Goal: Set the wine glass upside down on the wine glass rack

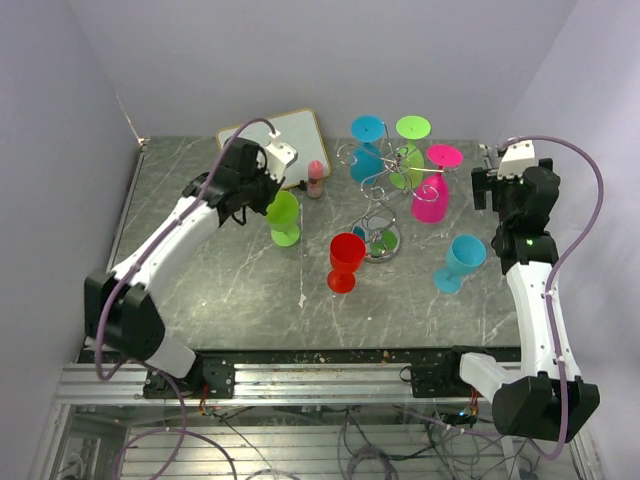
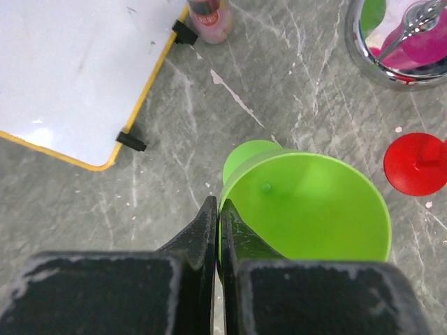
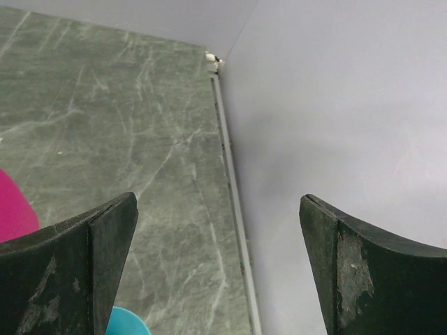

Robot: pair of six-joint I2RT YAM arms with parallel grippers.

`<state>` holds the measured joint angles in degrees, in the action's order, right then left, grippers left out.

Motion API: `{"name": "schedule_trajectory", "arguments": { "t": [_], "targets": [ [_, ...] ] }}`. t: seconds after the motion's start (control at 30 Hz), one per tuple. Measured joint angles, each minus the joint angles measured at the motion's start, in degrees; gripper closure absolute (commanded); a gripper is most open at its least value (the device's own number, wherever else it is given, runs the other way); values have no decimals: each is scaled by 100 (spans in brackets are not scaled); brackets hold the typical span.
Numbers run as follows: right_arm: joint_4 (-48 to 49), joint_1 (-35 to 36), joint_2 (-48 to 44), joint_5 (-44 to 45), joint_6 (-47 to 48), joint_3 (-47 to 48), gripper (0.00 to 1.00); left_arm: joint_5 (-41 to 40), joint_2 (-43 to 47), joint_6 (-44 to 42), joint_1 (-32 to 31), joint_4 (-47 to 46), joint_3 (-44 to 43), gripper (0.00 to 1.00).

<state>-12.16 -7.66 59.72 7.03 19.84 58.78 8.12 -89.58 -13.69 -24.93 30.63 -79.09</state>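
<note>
The silver wire wine glass rack (image 1: 385,185) stands at the back middle on a round shiny base (image 2: 363,59). A blue, a green and a pink glass hang on it upside down. My left gripper (image 1: 262,197) is shut on the rim of a lime green wine glass (image 1: 284,218), which is upright left of the rack. In the left wrist view the fingertips (image 2: 208,209) pinch the rim, one inside the bowl (image 2: 307,209) and one outside. I cannot tell whether its foot touches the table. My right gripper (image 1: 484,188) is open and empty near the right wall, right of the rack.
A red glass (image 1: 345,262) stands in front of the rack and a light blue glass (image 1: 460,262) stands to the right. A white board with a yellow edge (image 1: 285,140) and a small pink bottle (image 1: 316,178) lie behind the green glass. The right wall (image 3: 335,105) is close to my right gripper (image 3: 220,209).
</note>
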Motion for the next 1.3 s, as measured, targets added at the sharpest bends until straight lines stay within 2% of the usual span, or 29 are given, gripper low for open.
{"name": "schedule_trajectory", "arguments": {
  "t": [0.17,0.37,0.63,0.87,1.0,1.2,1.3],
  "targets": [
    [-177,0,-138,186,184,125,0,-48,1154,-184,2,-63,496,93],
    [-820,0,-271,-22,378,629,0,-37,2122,-214,225,-111,750,93],
    [-1681,-2,-98,-1731,326,1945,5,4,3178,116,855,-149,828,93],
    [-1950,125,354,-2881,-138,2852,8,-116,3836,470,973,-72,925,93],
    [-1823,511,621,-3169,-358,3152,8,-271,3978,404,973,129,809,93],
    [-1596,1690,1316,-3283,-424,3495,10,-247,3871,120,975,542,26,93],
    [-1469,2037,1709,-3571,-551,3698,10,-76,3823,44,975,560,-269,93]
  ]
}}
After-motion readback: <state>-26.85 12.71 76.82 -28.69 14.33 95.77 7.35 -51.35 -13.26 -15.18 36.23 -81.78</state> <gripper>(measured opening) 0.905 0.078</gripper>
